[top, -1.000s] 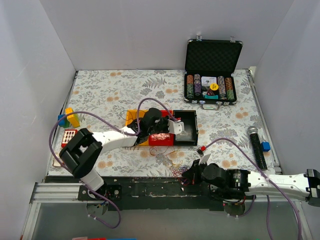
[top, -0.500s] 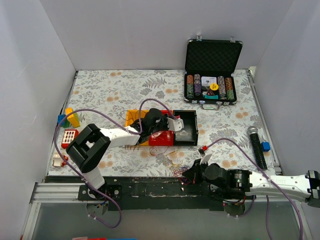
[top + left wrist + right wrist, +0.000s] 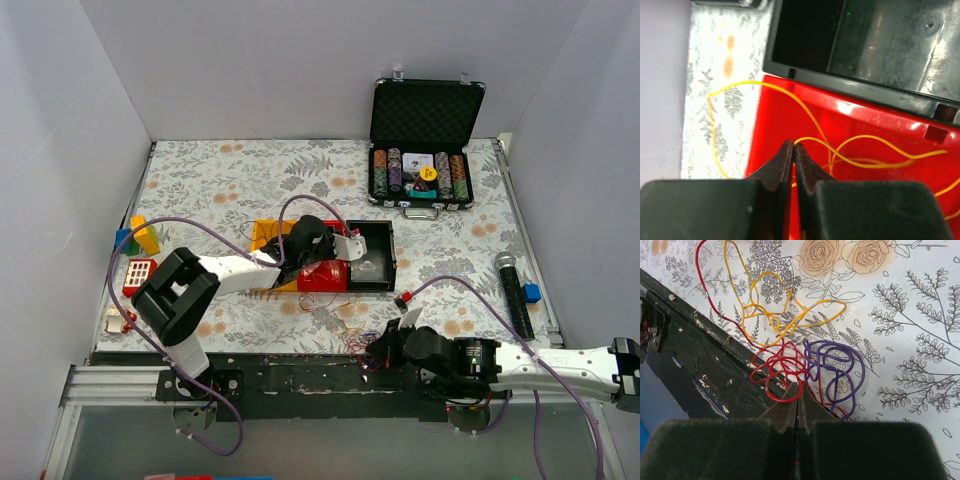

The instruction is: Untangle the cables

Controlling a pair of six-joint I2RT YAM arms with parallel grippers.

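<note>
The cables [image 3: 348,322] lie as a small tangle near the table's front edge. In the right wrist view they separate into a red coil [image 3: 782,365], a purple coil [image 3: 835,367] and a yellow strand [image 3: 775,305]. My right gripper [image 3: 385,348] [image 3: 798,386] sits at the near side of the tangle, jaws shut on the red wire. My left gripper [image 3: 338,252] [image 3: 794,144] hovers over a red box [image 3: 850,125], jaws shut on a yellow wire [image 3: 875,150] that loops across the box and onto the floral cloth.
A black open tray [image 3: 372,256] adjoins the red box [image 3: 322,278]. An open poker-chip case [image 3: 425,150] stands at the back right. A microphone [image 3: 513,290] and a blue block [image 3: 531,292] lie at the right. Toy bricks [image 3: 140,236] sit at the left edge. The black front rail [image 3: 700,370] runs under the tangle.
My left arm's elbow has swung a little right and its gripper has shifted slightly back-left over the red box. My right gripper has barely moved by the tangle.
</note>
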